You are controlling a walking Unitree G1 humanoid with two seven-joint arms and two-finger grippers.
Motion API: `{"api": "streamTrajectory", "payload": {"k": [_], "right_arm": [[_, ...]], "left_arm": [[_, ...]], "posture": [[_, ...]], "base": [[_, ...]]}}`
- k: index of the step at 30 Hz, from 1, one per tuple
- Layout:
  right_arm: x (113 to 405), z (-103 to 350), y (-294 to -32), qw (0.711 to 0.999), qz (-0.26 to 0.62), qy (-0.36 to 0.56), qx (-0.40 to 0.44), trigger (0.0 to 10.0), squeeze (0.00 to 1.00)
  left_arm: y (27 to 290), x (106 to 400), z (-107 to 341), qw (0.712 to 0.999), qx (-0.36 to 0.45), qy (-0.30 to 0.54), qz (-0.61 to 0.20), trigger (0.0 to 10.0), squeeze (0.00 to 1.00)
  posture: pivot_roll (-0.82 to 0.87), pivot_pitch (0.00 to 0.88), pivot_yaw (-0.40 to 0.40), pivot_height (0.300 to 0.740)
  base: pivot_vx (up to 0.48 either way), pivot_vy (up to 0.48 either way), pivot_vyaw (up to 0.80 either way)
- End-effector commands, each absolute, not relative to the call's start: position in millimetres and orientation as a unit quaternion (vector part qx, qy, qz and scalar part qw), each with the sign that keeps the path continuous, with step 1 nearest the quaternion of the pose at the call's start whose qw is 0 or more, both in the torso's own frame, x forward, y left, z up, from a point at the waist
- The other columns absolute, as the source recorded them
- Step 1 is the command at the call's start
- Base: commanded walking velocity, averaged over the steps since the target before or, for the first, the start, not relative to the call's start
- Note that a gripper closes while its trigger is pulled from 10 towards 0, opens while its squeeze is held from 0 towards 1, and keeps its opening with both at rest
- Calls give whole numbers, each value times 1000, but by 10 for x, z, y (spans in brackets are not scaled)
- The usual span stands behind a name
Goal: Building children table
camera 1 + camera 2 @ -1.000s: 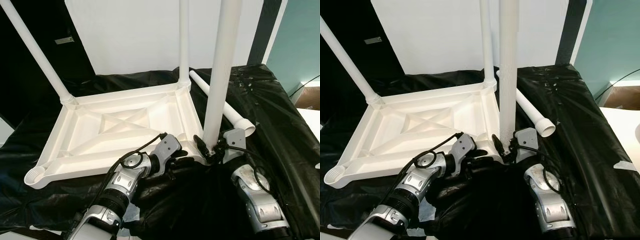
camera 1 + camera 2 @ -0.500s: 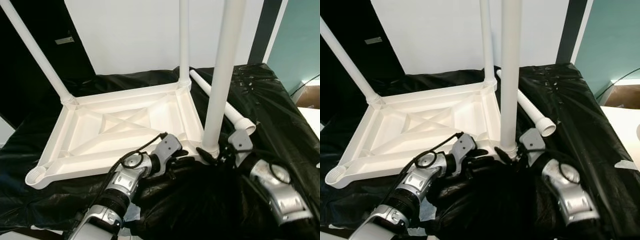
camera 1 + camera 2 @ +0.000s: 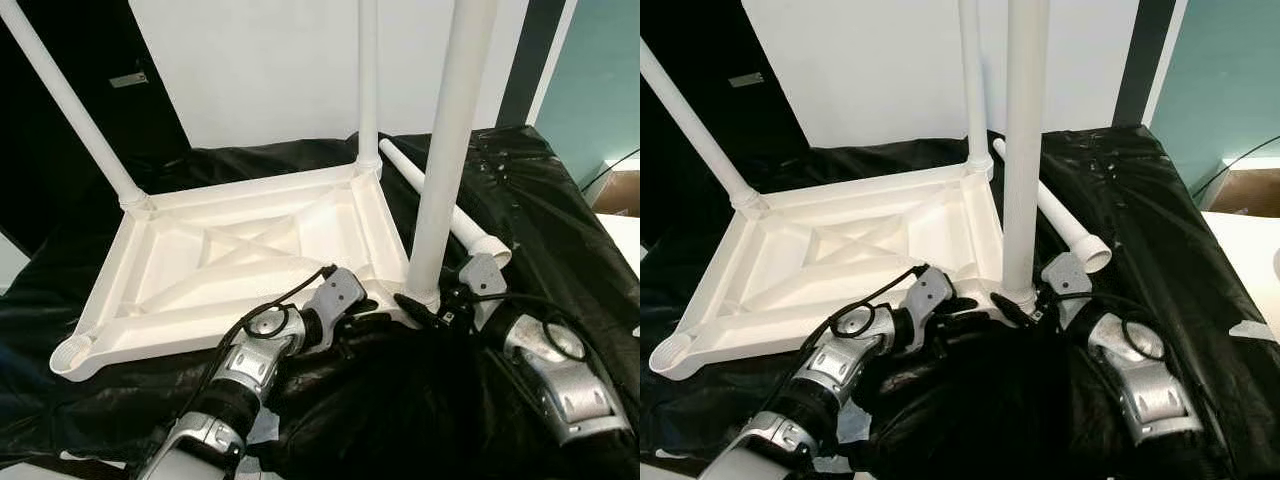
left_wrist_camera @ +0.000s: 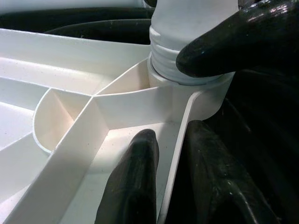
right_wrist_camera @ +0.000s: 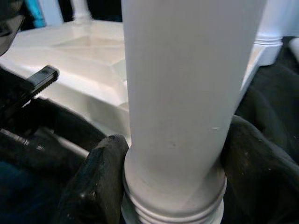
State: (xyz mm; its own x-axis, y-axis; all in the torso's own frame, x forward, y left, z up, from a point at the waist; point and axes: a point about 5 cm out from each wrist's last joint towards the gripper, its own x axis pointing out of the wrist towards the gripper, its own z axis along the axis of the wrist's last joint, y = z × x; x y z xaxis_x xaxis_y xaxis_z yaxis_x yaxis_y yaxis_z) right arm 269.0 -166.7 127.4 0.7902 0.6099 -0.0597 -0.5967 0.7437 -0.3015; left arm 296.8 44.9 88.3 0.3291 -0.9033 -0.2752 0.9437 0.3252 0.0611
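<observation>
Tabletop [image 3: 240,250], upside down, fills the frame's centre-left on black sheeting [image 3: 560,230]. Lower centre, the left claw [image 4: 170,186] pinches its near rim, one finger on either side of the wall. Lower right, the right claw [image 5: 170,186] clamps the near leg [image 3: 445,150] at its threaded base. A spare leg [image 3: 440,205] lies behind. Likely risk: uneven turning tilts the leg, cross-threading the socket.

Left gripper [image 4: 170,186] fingers straddle white table rim wall [image 4: 175,140], clamped on it. Threaded table leg [image 4: 191,28] seated in corner socket [image 4: 205,93]. Another black fingertip [image 4: 233,42] touches leg base.
</observation>
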Motion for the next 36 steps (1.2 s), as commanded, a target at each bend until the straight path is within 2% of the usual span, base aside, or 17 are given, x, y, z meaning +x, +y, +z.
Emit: {"api": "streamTrajectory", "payload": {"k": [1, 2, 3, 7, 12, 13, 17, 18, 22, 24, 25, 30, 36], "right_arm": [[2631, 1150, -1687, 955, 271, 0, -117, 0, 0], [2594, 1120, -1682, 968, 231, -5, -98, 0, 0], [2594, 1120, -1682, 968, 231, -5, -98, 0, 0], [2450, 1068, -1706, 991, 112, -23, -76, 0, 0], [2426, 1098, -1717, 993, 79, -35, -81, 0, 0], [2448, 1113, -1731, 992, 78, -35, -90, 10000, 0], [2470, 1137, -1710, 988, 109, -37, -107, 10000, 0], [2476, 1141, -1713, 987, 118, -36, -103, 10000, 1000], [2478, 1144, -1706, 986, 131, -33, -97, 10000, 1000], [2488, 1153, -1679, 980, 165, -32, -109, 10000, 1000], [2506, 1171, -1675, 975, 184, -35, -118, 10000, 0], [2605, 1299, -1716, 960, 226, -58, -152, 10000, 0], [2711, 1343, -1786, 944, 270, -43, -183, 10000, 0]], "left_arm": [[620, 2850, 590, 803, 97, 168, -563, 10000, 0], [629, 2854, 594, 803, 99, 169, -563, 10000, 0], [629, 2854, 594, 803, 99, 169, -563, 10000, 0], [644, 2876, 615, 806, 103, 167, -559, 10000, 0], [638, 2872, 614, 807, 101, 167, -557, 10000, 0], [624, 2851, 594, 806, 100, 168, -559, 10000, 0], [611, 2843, 588, 804, 101, 169, -561, 10000, 0], [608, 2845, 591, 804, 101, 169, -561, 10000, 0], [604, 2850, 597, 803, 102, 169, -562, 10000, 0], [602, 2849, 599, 803, 102, 169, -562, 10000, 0], [601, 2847, 599, 803, 103, 169, -563, 10000, 0], [607, 2840, 597, 802, 104, 170, -564, 10000, 0], [583, 2860, 605, 802, 106, 168, -564, 10000, 0]], "posture": [[-18, 0, 114, 740], [-18, 0, 114, 740], [-18, 0, 114, 740], [5, 0, 92, 740], [4, 0, 88, 740], [-3, 0, 89, 740], [-5, 0, 91, 740], [-4, 0, 90, 740], [-5, 0, 91, 740], [-6, 0, 92, 740], [-5, 0, 91, 740], [-11, 0, 97, 740], [-32, 0, 90, 740]], "base": [[0, 0, 0], [0, 0, 0], [0, 0, 0], [0, 0, 0], [0, 0, 0], [0, 0, 0], [0, 0, 0], [0, 0, 0], [0, 0, 0], [0, 0, 0], [0, 0, 0], [0, 0, 0], [0, 0, 0]]}}
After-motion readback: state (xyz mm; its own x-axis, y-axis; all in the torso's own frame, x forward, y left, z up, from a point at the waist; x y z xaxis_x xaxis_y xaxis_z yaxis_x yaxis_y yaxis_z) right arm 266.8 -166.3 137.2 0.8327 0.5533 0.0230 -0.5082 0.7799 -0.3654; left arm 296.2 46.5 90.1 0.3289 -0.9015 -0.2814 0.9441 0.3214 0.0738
